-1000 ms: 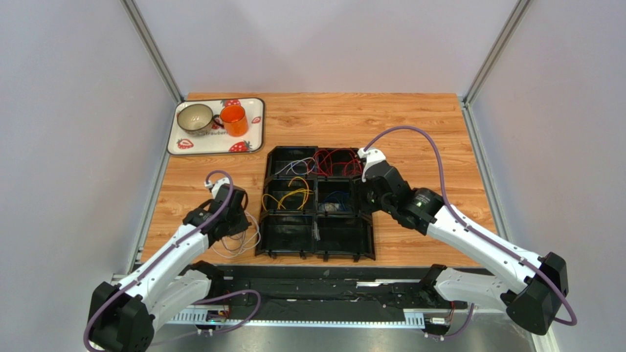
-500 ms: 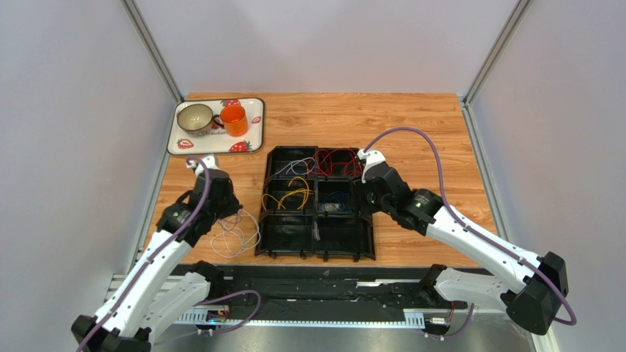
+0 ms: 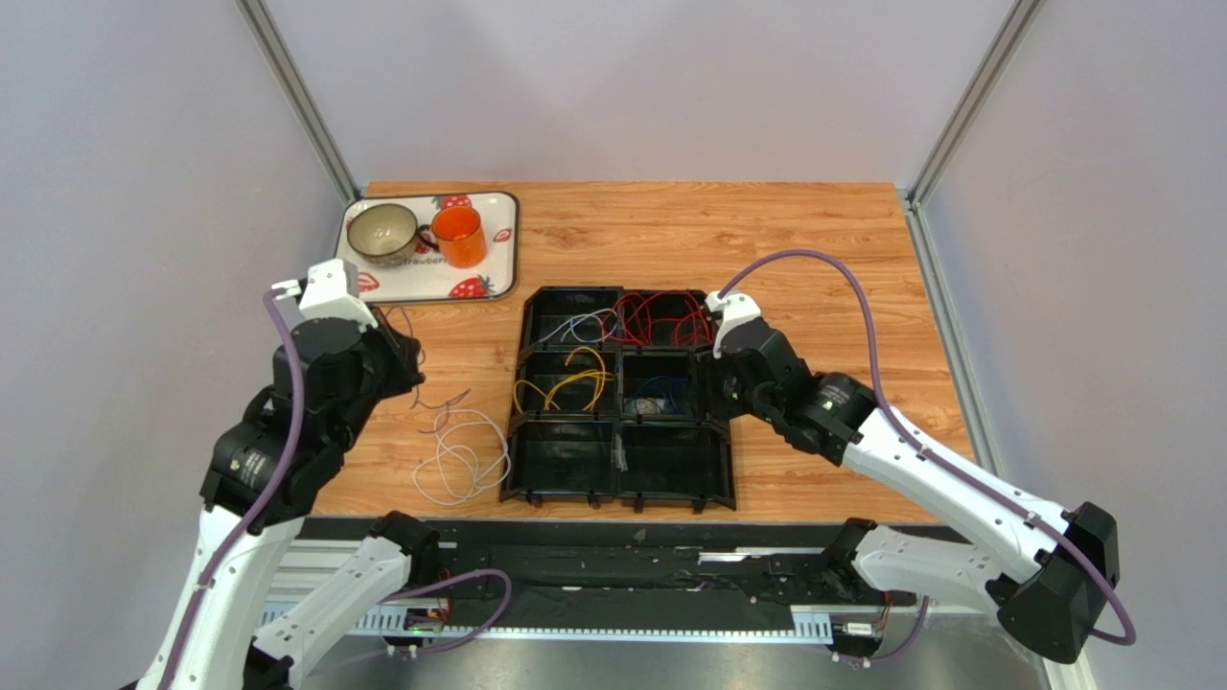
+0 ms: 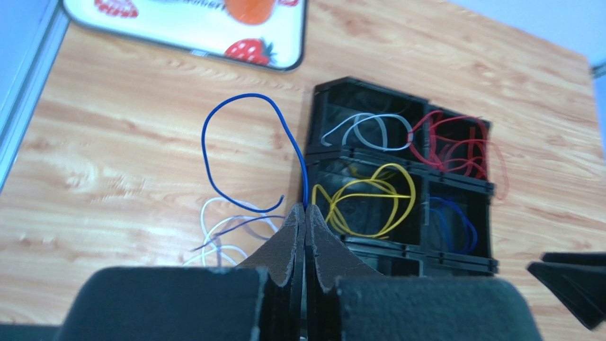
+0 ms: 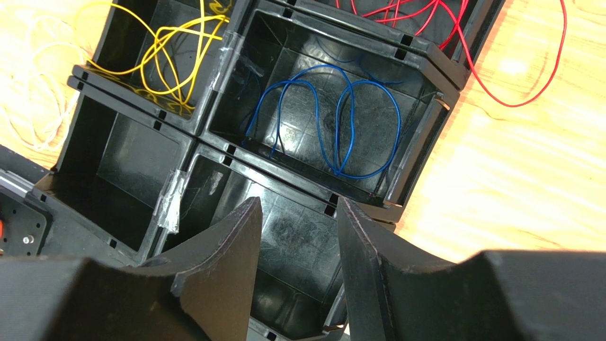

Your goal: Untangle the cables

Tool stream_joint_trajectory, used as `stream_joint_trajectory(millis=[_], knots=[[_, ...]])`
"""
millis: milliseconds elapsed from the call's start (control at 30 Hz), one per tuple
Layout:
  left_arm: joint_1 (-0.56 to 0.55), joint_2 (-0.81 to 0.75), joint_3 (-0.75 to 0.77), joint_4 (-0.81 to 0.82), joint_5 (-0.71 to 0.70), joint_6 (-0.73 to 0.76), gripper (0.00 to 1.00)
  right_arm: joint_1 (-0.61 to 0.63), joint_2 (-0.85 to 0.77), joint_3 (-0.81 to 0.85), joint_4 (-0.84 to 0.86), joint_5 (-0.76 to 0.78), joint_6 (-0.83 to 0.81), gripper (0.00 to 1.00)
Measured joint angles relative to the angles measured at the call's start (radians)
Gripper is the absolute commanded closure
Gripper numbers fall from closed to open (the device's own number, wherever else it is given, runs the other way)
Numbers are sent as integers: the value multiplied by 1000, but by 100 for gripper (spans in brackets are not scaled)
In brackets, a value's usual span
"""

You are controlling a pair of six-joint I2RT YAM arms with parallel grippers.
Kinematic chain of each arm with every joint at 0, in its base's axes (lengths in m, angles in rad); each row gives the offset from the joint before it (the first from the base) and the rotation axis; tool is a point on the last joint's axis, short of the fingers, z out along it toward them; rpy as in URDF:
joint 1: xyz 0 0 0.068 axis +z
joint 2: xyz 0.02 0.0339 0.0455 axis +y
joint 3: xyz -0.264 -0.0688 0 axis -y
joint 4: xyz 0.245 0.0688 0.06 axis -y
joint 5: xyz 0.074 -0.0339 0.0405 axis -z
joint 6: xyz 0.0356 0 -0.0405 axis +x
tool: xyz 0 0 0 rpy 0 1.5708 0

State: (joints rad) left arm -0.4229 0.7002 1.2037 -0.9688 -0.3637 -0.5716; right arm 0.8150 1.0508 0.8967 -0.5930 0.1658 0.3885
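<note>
My left gripper is shut on the end of a thin blue cable and is raised above the table. The cable loops up and away from the fingertips. Beneath it a loose pile of white cables lies on the wood, left of a black six-compartment bin. The bin holds white, red, yellow and blue cables in separate compartments. My right gripper hangs open and empty over the bin's near right compartment.
A strawberry-print tray at the back left carries a beige cup and an orange mug. Metal frame posts rise at the table's back corners. The bin's two near compartments hold nothing.
My left arm has risen and swung back to the left, lifting the blue cable off the white pile. The right arm has barely moved.
</note>
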Motion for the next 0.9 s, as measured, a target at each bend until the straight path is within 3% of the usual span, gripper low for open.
stream_joint_trajectory(millis=[333, 900], knots=[[0, 32, 126, 55, 204, 69, 100, 0, -25, 0, -1, 0, 4, 53], [0, 40, 69, 148, 655, 64, 100, 0, -26, 0, -1, 0, 11, 53]])
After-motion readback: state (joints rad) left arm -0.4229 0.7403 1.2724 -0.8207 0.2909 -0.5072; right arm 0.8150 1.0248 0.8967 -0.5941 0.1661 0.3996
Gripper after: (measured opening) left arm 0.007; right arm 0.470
